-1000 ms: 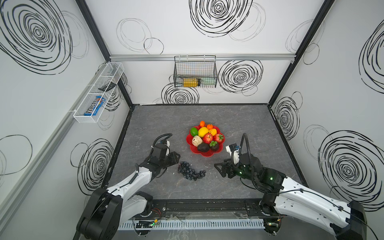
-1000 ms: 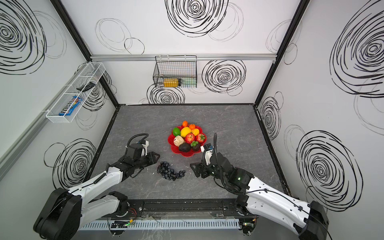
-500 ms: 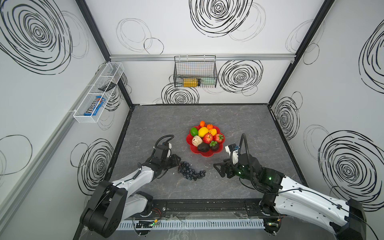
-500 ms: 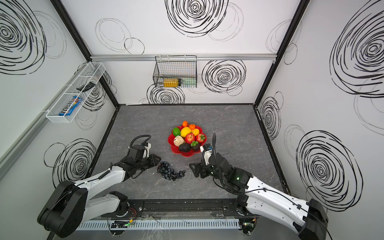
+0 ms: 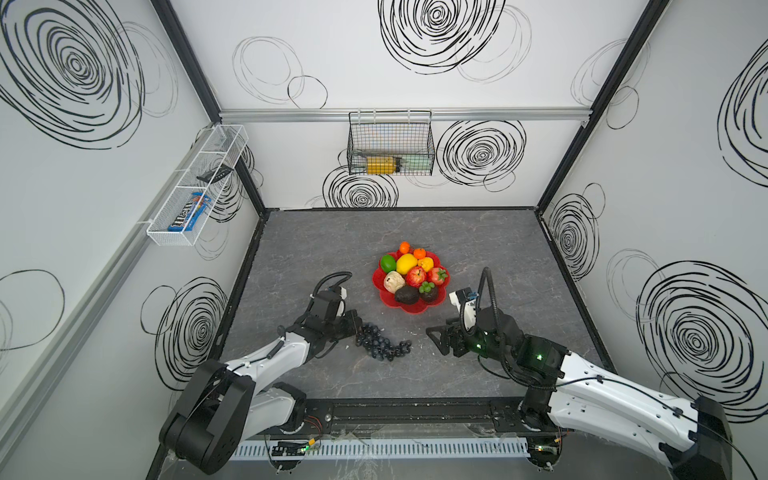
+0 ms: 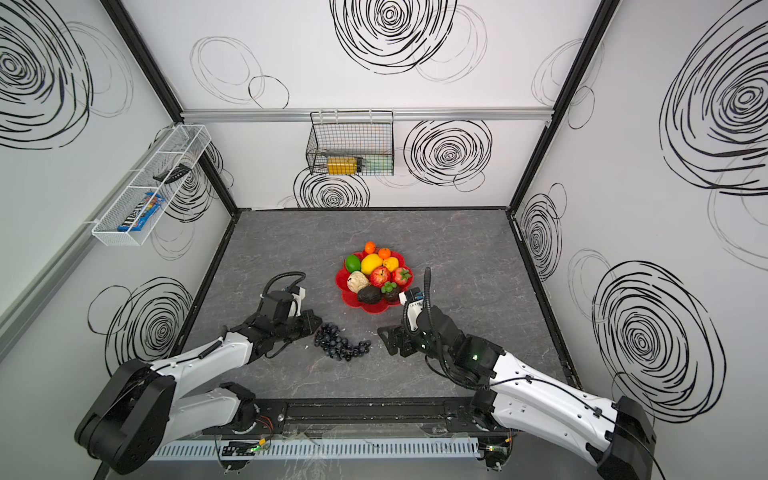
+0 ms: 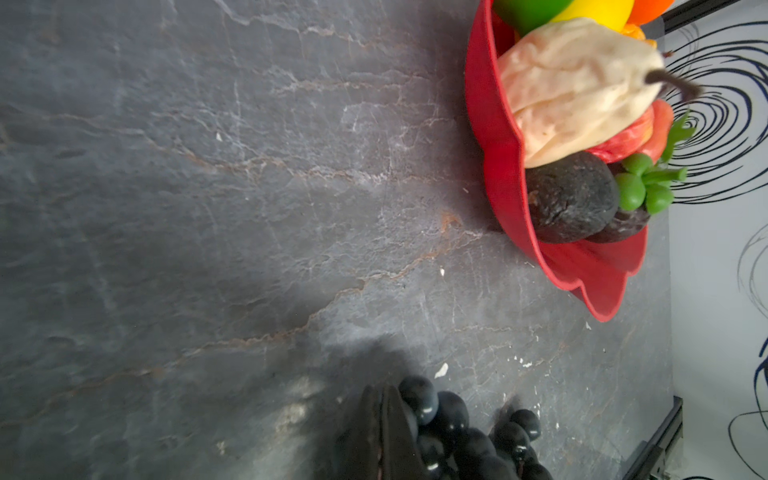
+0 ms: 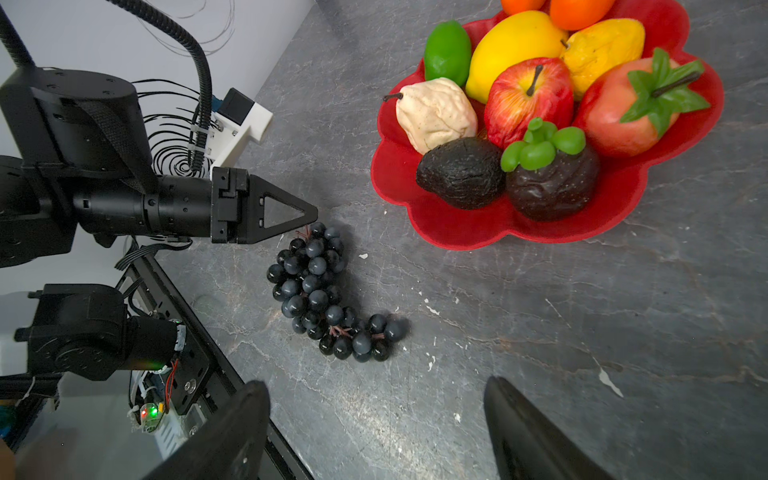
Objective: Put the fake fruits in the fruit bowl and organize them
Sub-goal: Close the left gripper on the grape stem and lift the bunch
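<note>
**A:** So, where does the grape bunch [image 5: 380, 345] lie?

**B:** On the grey tabletop [image 5: 316, 249], on the near side of the fruit bowl [image 5: 415, 311] and apart from it.

**A:** And the left gripper [image 8: 311, 216]?

**B:** Clenched, fingers pressed flat together, its tip at the bunch's stem end on the left. Whether the stem is pinched, I cannot tell.

**A:** The right gripper [image 5: 435, 341]?

**B:** Released, jaws spread wide, just right of the bunch and not touching it.

**A:** The other fake fruits [image 5: 411, 270]?

**B:** Piled in the bowl. The black avocado [image 8: 461, 172] sits at the near rim, with the cream lumpy fruit [image 8: 436, 114] just beyond it. The red apple [image 8: 528, 99], tomato [image 8: 631, 112], lemon [image 8: 511, 45], green one [image 8: 446, 52] and oranges [image 5: 404, 247] lie farther back.
</note>
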{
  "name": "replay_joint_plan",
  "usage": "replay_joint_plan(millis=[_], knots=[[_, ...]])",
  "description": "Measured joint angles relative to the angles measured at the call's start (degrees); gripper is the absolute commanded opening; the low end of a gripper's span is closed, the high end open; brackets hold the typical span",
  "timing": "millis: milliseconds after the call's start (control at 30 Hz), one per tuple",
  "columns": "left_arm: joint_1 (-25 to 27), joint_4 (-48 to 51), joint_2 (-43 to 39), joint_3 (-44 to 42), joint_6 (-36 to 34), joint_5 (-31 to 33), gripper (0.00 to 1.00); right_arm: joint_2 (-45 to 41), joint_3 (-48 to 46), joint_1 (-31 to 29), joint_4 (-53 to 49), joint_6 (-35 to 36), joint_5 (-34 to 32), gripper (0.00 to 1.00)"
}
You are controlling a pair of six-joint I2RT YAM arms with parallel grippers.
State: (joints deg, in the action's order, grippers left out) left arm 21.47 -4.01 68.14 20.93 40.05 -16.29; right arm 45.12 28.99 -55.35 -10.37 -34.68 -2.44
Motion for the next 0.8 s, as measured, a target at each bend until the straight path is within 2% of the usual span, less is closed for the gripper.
replay_joint_plan(millis=[167,267,500,800], knots=[[1.9,0.6,-2.5,0.0,0.2,1.1,0.00,0.0,0.0,-0.2,0.0,0.0,-0.3,0.85],[4.7,1.2,-7.3,-0.2,1.0,2.8,0.00,-0.1,0.0,-0.2,0.0,0.0,-0.6,0.86],[17.7,4.9,-19.0,2.1,1.9,12.0,0.00,-2.7,0.0,-0.3,-0.1,0.0,-2.1,0.86],[29.0,8.7,-15.7,15.1,-0.9,21.5,0.00,-7.6,-0.1,-0.3,-0.8,0.0,-4.3,0.86]])
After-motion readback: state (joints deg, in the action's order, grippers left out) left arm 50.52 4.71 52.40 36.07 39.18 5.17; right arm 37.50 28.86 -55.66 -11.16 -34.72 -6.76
